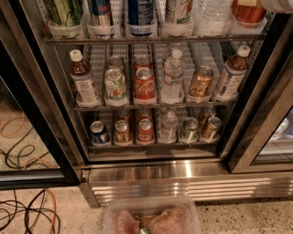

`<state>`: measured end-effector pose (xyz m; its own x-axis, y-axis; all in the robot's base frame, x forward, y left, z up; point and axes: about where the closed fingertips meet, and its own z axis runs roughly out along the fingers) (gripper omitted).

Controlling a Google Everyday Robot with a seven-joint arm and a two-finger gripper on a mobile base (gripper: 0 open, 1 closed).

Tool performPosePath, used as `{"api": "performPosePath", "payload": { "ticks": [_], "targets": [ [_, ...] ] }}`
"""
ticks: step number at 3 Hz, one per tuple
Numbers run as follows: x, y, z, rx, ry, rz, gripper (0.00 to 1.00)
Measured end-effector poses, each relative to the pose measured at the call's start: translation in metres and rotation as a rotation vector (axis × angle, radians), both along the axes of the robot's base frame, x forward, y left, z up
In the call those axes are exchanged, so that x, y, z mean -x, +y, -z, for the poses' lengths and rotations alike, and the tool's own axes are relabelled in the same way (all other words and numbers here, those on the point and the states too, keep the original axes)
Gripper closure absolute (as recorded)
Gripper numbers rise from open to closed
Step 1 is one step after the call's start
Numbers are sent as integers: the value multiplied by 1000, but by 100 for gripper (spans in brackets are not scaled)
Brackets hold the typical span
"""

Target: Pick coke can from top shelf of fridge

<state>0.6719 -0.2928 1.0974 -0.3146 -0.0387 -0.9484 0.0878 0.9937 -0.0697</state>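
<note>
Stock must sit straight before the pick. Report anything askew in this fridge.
The gold-orange can, same shelf as the coke can, stands straight; the silver can and bronze can below stand straight too. The end effector shows only at the top right corner.

Little of robot shown. Gripper seen only as sliver at top right corner of view, cut off by upper and right frame edges. Surface noted as pale, off-white to light grey, smooth and plain. Lower outline seen as rounded, gently curved, with slightly darker shade along underside. Brightest tone noted toward top of sliver. Finer shape not made out from visible part; surface detail too small to be told.
</note>
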Motion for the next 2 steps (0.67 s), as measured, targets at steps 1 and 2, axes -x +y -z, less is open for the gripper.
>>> {"api": "performPosePath", "payload": {
  "ticks": [1, 2],
  "targets": [
    [5, -1, -9, -1, -8, 2, 100],
    [12, 0, -10, 0, 33, -12, 100]
  ]
}}
